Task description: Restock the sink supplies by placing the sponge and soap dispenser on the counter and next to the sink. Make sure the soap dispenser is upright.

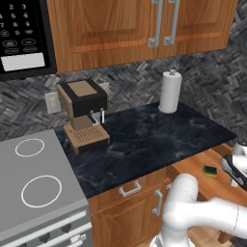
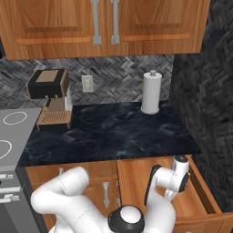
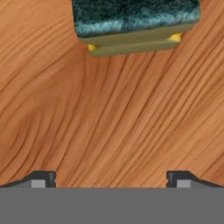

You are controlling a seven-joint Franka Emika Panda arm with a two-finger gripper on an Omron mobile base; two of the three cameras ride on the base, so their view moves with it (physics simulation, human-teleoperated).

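Sponge (image 3: pixel 135 24) lies on drawer floor (image 3: pixel 109 113), ahead of spread pincer (image 3: pixel 111 179).

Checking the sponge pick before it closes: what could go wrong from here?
1. In the hand view the sponge lies beyond the open gripper, not between the jaws, so closing now would likely grab air.
2. It lies flat on the drawer floor; a deep descent may jam the fingertips into the wood.
3. The arm reaches into the open drawer under the counter; lifting straight up may clip its edge.
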